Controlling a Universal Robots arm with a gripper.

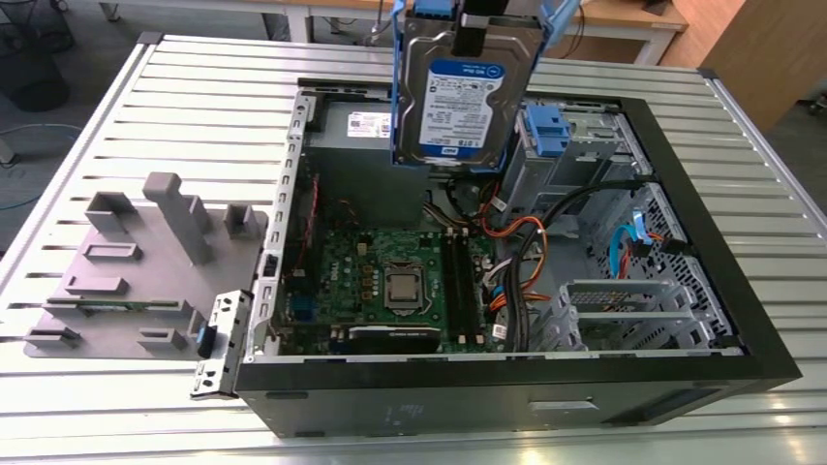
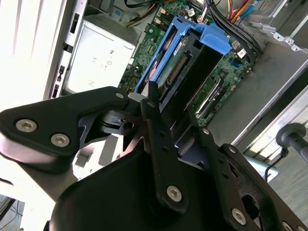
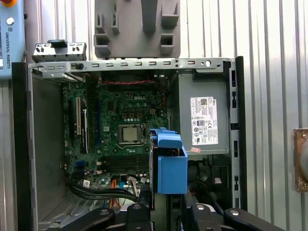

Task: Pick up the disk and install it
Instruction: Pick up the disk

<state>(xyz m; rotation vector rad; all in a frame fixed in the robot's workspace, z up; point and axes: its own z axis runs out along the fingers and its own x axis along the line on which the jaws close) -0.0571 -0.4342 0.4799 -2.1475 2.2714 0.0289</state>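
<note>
The disk [image 1: 459, 92], a silver hard drive with a blue-and-white label and blue side rails, hangs upright above the open computer case [image 1: 723, 291]. My gripper [image 1: 491, 17] is shut on its upper end. In the exterior view the disk is over the case's far part, between the grey power-supply box [image 1: 355, 131] and the silver cage with a blue latch [image 1: 549, 131]. In both wrist views I look down the disk's edge, with its blue rail [image 3: 171, 166] and the black fingers [image 2: 154, 120] clamped against the disk [image 2: 192, 67].
The motherboard [image 1: 387, 281] lies in the case floor, with black, orange and blue cables [image 1: 568, 223] beside it. A grey fixture block [image 1: 142, 262] stands on the slatted metal table [image 1: 194, 87] at the exterior view's left. A removed bracket [image 1: 220, 339] leans by the case.
</note>
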